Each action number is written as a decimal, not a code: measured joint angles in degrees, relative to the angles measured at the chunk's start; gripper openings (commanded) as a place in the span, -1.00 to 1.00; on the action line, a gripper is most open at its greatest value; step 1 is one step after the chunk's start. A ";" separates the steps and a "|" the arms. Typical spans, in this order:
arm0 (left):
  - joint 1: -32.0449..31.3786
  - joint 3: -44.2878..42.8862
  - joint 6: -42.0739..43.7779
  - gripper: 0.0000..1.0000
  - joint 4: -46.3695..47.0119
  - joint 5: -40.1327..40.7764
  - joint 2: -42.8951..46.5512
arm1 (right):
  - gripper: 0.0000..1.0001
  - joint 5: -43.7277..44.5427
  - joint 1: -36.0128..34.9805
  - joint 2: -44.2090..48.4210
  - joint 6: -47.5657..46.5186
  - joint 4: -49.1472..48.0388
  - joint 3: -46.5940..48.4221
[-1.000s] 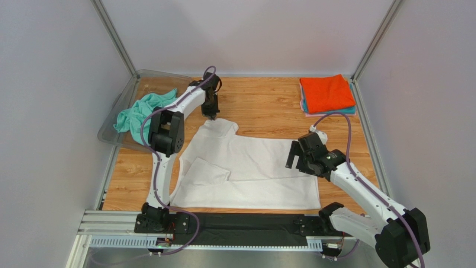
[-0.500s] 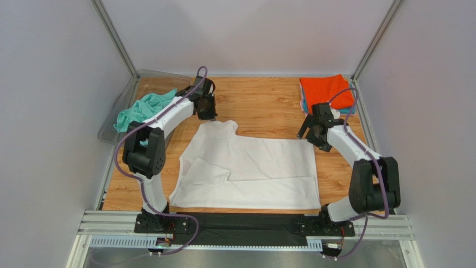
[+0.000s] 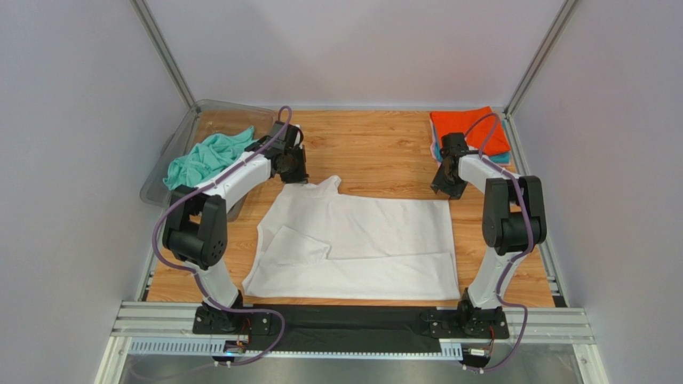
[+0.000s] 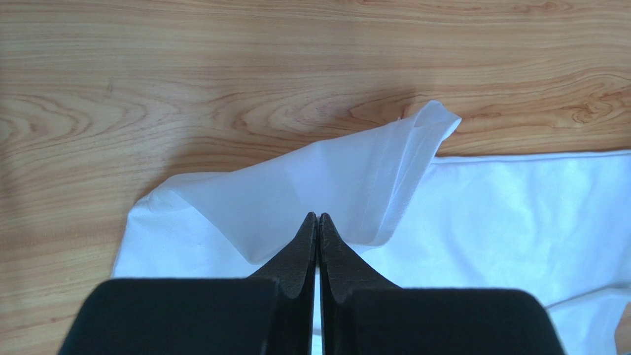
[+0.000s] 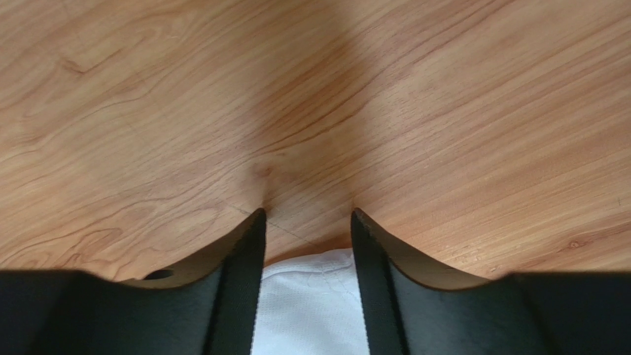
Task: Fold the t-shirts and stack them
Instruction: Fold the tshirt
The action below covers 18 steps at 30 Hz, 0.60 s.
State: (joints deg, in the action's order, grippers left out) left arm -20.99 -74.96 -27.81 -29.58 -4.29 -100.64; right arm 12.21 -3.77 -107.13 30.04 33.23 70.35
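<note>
At far corners of the white t-shirt (image 3: 361,240), left hand (image 4: 318,217) pinches it, right hand (image 5: 305,214) sits spread.

The large white cloth t-shirt (image 3: 369,232) looks soft, matt and slightly translucent at its thin edge; the crumpled mint-green t-shirt (image 3: 200,156) and the folded orange t-shirt (image 3: 469,132) are equally dull cloth. The light wooden tabletop (image 3: 377,148) is smooth and grained with a faint sheen, and the clear plastic tray (image 3: 155,191) looks glossy.
</note>
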 measured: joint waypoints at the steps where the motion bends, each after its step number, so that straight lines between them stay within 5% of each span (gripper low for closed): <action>1: 0.00 0.13 -0.11 -1.00 0.20 -0.13 0.24 | -0.17 0.35 0.00 -0.39 -0.02 0.24 0.00; 3: 0.00 0.31 -0.20 -1.00 0.50 -0.33 0.59 | -0.31 0.87 0.00 -0.52 0.02 0.09 0.00; 18: 0.00 2.16 -0.46 -1.00 1.55 -1.38 1.90 | -0.32 4.00 -0.07 2.05 0.09 0.04 -3.58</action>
State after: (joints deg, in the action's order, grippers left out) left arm -20.99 -72.79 -28.27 -28.03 -5.67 -98.74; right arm 16.21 -3.84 -105.08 30.13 33.28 66.76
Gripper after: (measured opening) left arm 0.007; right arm 0.350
